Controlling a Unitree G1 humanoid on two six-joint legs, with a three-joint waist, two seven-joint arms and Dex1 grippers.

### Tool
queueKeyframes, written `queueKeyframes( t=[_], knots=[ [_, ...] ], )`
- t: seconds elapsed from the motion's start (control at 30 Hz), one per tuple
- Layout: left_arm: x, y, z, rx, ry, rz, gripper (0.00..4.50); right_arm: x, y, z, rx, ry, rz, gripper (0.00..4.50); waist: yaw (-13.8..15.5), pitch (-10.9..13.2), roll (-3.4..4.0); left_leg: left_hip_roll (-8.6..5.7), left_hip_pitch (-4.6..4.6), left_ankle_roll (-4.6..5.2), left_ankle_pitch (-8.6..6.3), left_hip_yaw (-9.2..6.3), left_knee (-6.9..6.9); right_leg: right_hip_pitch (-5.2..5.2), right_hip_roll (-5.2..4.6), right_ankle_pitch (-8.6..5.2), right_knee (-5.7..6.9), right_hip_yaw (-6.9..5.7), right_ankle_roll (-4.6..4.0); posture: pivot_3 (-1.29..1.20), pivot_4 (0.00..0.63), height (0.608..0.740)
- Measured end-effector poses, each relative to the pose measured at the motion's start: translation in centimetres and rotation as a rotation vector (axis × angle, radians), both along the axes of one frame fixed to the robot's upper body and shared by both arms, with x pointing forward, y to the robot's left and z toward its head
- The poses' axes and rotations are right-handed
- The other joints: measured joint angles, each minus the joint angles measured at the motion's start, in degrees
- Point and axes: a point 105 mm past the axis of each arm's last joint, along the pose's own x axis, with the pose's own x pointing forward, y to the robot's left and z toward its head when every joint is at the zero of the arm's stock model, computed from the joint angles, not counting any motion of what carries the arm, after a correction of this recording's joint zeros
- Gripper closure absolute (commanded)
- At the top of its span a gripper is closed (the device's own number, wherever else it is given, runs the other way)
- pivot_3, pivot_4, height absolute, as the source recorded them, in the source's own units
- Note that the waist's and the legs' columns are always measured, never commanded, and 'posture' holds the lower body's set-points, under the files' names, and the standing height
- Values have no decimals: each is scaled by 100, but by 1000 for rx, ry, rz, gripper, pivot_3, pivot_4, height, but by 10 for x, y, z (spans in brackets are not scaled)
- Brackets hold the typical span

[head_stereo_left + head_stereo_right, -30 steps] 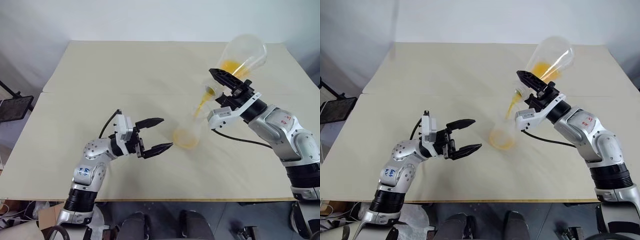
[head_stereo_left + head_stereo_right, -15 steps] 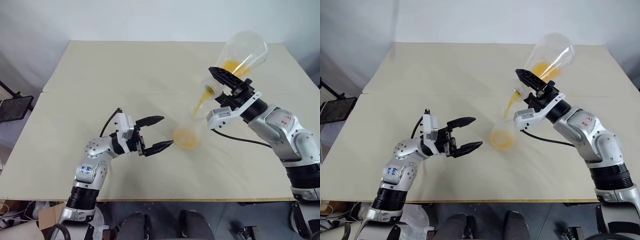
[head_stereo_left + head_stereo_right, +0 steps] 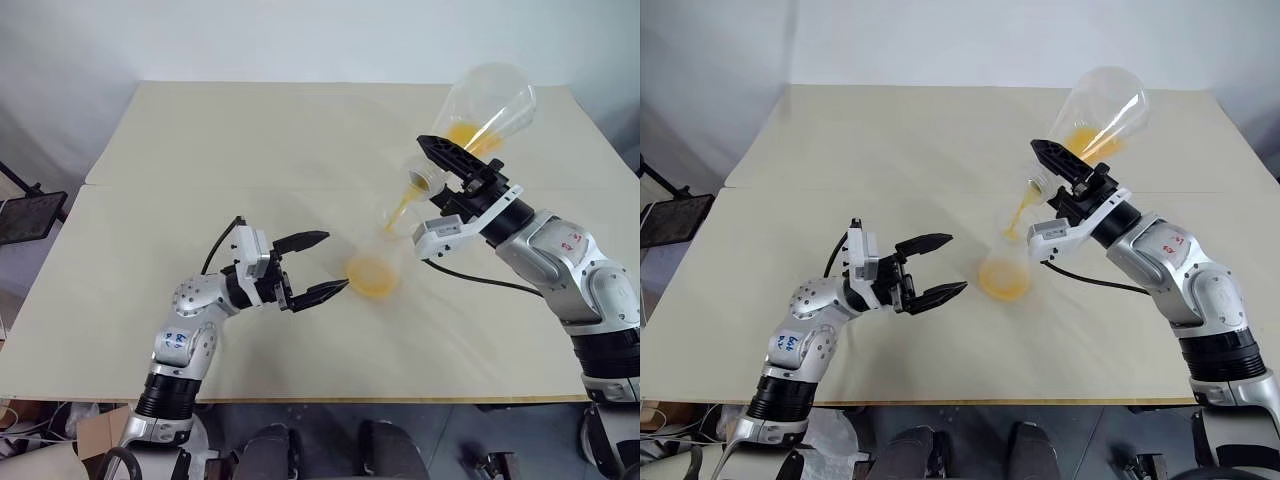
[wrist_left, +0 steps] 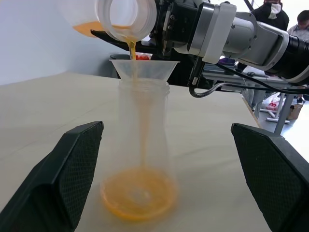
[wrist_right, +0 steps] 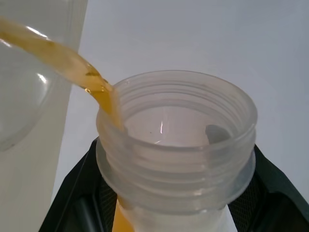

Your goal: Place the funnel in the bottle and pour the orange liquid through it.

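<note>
Two arms up — right tool (image 3: 455, 172) clamps tilted flask (image 3: 485, 105), left tool (image 3: 318, 266) agape nr bottle (image 3: 376, 262)

**Soft, even light — sharp overhead, fairly sharp up close**

Bright diffuse lighting leaves only faint shadows on the tabletop (image 3: 200, 150). The head views are crisp, with slight bowing at the edges. Both wrist views are fairly sharp — the near bottle (image 4: 143, 159) and the far background are easy to make out.

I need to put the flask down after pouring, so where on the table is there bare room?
Bare table stretches across the far side behind the bottle, and along the near edge between both arms. It is crowded mid-table: the open left claw flanks the bottle and funnel, with the right claw tilting the flask above.
</note>
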Motion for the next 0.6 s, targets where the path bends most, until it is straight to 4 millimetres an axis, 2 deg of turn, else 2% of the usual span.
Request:
queueKeyframes(
  t=[0.6],
  knots=[
    [0,-2,2,-18,-14,10,0,-1,0,1,7,-12,6,2041,1,0,0,0,0,0,0,0,0,0,0,0,0,0,0,0,150,740]
  ],
)
